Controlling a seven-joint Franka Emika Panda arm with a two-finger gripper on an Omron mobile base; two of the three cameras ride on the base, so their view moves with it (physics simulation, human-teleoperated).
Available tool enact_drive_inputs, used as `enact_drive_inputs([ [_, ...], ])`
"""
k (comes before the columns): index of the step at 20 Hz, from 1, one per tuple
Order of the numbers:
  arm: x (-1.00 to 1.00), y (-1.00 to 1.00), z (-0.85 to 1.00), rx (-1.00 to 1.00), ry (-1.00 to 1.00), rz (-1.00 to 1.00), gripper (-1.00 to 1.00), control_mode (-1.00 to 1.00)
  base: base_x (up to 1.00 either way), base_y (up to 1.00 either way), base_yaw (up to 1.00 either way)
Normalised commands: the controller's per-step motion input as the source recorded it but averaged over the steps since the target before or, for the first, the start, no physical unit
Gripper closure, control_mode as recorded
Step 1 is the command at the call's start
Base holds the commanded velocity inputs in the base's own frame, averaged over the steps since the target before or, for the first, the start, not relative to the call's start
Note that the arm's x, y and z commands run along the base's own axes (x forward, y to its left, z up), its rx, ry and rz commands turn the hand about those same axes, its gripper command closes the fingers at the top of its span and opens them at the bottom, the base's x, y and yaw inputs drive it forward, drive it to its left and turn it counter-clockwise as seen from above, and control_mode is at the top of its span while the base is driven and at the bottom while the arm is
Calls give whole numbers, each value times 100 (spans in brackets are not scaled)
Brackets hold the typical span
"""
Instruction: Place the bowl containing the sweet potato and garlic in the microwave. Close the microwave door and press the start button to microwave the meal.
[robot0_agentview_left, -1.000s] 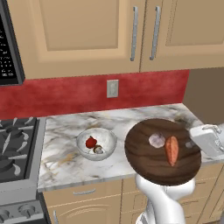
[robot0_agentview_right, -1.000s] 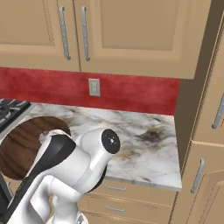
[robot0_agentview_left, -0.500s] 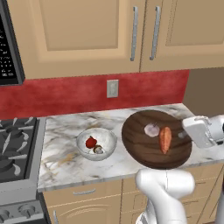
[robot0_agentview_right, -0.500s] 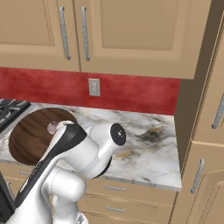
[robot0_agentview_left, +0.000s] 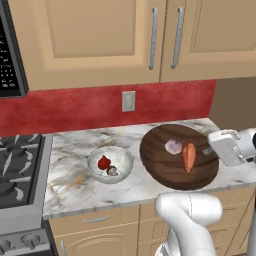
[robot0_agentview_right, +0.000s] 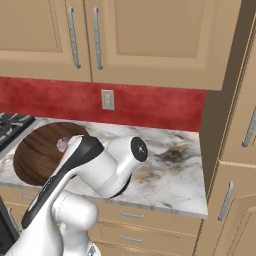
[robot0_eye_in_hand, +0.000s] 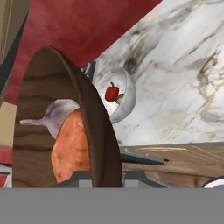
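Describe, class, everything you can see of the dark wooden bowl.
The bowl is wide, shallow and dark brown with a wood grain. It holds the orange sweet potato and the pale garlic. The gripper grips its right rim, and it is tilted above the marble counter, right of the smaller pale bowl.

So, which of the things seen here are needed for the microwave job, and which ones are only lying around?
Needed for the job:
- wide dark brown wood-grain bowl, gripped at its rim by the gripper
- orange tapered sweet potato, inside that bowl
- pale pinkish garlic bulb, beside it

Only lying around:
- small pale translucent bowl with a round red item
- stove burners
- wall outlet
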Motion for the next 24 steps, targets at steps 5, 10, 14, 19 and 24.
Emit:
enact_drive_inputs([
  [5, -7, 0, 0, 0, -1, 0, 100, 100, -24, 0, 0],
  [10, 0, 0, 0, 0, 0, 0, 100, 100, -36, 4, 11],
  [14, 0, 0, 0, 0, 0, 0, 100, 100, -47, 49, 27],
  [19, 0, 0, 0, 0, 0, 0, 100, 100, -35, 70, 33],
  [24, 0, 0, 0, 0, 0, 0, 100, 100, -28, 94, 29],
])
